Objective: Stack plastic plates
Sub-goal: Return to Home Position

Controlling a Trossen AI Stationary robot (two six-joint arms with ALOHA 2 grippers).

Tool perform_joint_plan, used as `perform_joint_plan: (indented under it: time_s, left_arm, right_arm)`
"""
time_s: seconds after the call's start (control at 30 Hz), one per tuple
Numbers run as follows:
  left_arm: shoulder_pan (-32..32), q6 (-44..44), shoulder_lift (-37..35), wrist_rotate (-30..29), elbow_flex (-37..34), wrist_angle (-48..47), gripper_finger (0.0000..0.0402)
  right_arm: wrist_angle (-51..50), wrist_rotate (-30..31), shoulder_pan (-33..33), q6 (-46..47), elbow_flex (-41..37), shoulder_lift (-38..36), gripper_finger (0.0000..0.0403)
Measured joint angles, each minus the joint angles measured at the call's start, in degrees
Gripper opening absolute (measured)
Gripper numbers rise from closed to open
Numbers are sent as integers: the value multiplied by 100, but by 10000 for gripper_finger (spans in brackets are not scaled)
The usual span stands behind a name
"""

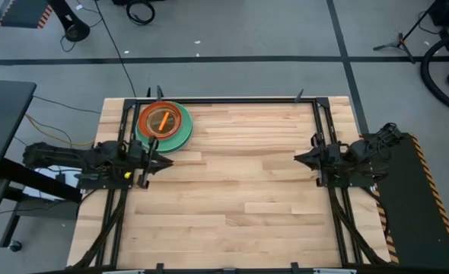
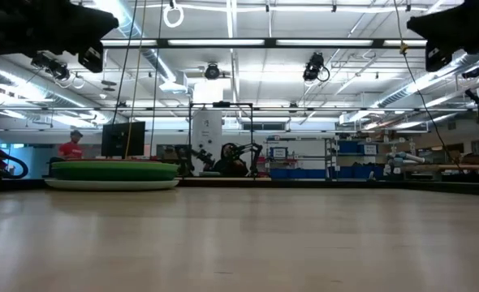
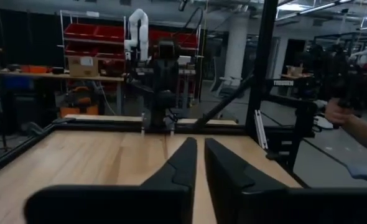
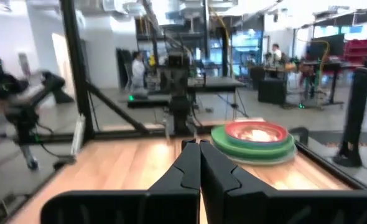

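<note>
The plastic plates stand in one stack (image 1: 163,123) near the table's far left corner: a pale plate at the bottom, green rims above it, a red-orange plate and a small translucent orange one on top. The bottom plate rests flat on the wood. The low view shows the stack (image 2: 112,173) from the side, and the right wrist view shows the stack (image 4: 255,140) across the table. My left gripper (image 1: 164,160) waits just near of the stack, fingers together bar a thin slit (image 3: 200,149). My right gripper (image 1: 300,157) waits at the table's right side, shut (image 4: 199,149). Both point toward the table's middle and hold nothing.
A black frame rail (image 1: 232,100) runs along the table's far edge, with uprights at both sides. The wooden top (image 1: 232,190) is bare between the grippers and toward the near edge. A person's hand (image 3: 342,113) shows beyond the table's near edge.
</note>
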Motion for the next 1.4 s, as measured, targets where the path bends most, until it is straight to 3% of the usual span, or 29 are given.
perform_joint_plan:
  time_s: [0.17,0.47,0.57,1.0,1.2,1.4]
  left_arm:
    - [14,79,-1,0,-20,86,7]
    - [14,34,-243,-3,-702,788,5]
    - [8,-11,-485,-7,-710,493,4]
    - [-233,114,-1523,-120,-713,-674,2]
    - [-233,254,-1827,1085,-713,-705,2]
    - [-70,240,-1804,1216,-715,-1190,2]
  right_arm:
    - [-122,337,226,114,-185,-5,3]
    - [447,901,695,152,-718,2,3]
    - [558,1021,812,88,-828,22,4]
    - [577,548,1016,177,-828,44,25]
    - [577,548,1016,170,-828,44,26]
    - [577,547,1016,162,-828,46,28]
